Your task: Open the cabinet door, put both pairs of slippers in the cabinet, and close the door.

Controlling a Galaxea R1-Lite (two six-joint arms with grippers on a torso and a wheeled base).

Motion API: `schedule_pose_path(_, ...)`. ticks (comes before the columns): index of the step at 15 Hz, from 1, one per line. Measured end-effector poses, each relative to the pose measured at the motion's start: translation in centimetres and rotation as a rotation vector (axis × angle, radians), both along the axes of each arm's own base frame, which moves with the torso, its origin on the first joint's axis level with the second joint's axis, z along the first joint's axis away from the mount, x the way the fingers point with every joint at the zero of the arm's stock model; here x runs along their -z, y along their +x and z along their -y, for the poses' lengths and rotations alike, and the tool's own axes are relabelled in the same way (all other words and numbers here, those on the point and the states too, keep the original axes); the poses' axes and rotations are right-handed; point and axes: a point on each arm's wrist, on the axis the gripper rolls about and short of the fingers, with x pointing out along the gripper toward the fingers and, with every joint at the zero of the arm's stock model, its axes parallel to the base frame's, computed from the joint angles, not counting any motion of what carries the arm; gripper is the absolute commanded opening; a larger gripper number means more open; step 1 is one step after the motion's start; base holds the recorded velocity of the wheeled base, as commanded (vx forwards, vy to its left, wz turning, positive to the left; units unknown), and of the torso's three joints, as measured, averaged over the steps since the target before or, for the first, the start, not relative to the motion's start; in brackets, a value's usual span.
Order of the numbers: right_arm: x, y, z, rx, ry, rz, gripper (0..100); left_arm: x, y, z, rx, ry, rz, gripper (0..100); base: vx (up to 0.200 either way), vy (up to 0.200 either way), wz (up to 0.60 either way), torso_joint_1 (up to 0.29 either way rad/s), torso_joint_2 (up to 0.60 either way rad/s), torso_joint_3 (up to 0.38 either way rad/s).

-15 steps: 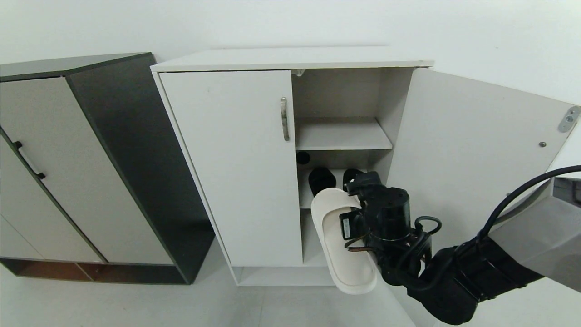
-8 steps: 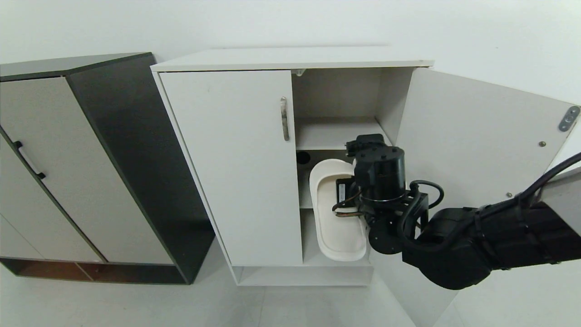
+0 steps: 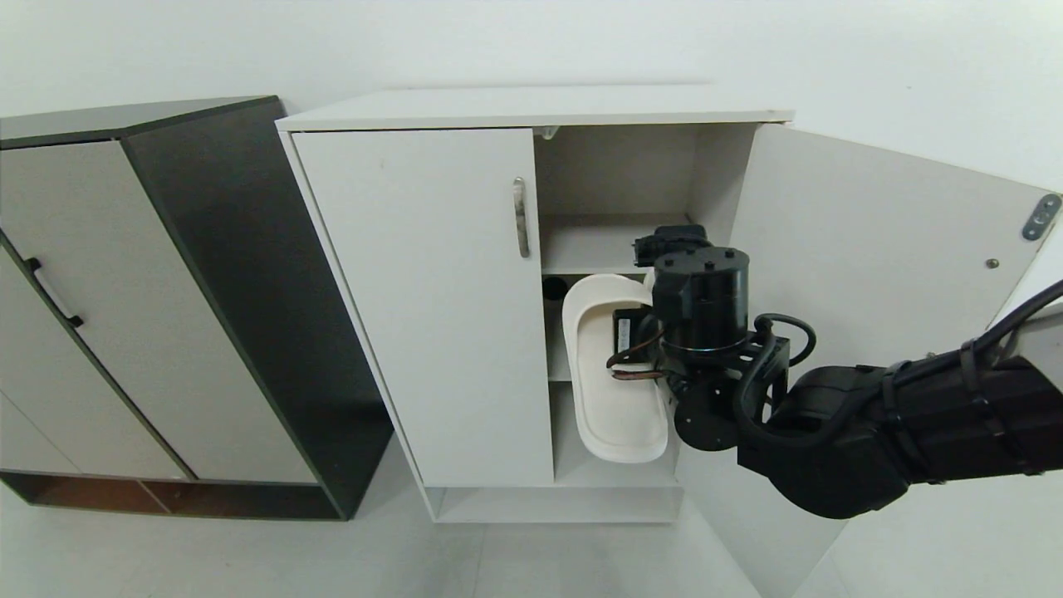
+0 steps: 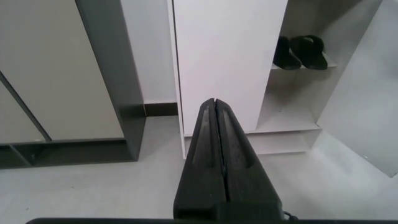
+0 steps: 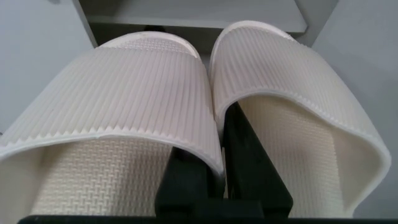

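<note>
Holding the white slippers (image 5: 124, 99) clamped in my right gripper (image 5: 221, 134), open half of the cabinet (image 3: 432, 291) just ahead. Black slippers (image 4: 301, 53) sit on its lower shelf (image 4: 292, 67). Left gripper (image 4: 215, 102) closed, empty, well back from it.

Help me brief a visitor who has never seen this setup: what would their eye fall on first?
First, the pair of white slippers pinched together in the right gripper, held at the open right half of the white cabinet. Next, the right door swung wide while the left door is shut. A pair of black slippers already sits inside.
</note>
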Motion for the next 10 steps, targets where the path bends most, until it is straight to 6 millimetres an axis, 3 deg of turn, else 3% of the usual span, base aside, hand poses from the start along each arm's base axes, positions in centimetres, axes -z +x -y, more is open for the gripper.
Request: schedule_pose_path(10,0.12,0.62,-0.40,0.008,-0.031,-0.002,0,0.01,0.00,0.00,-0.001,0.000,-0.001,0,0.200,0.000,0.00,0.002,0.00,0.003)
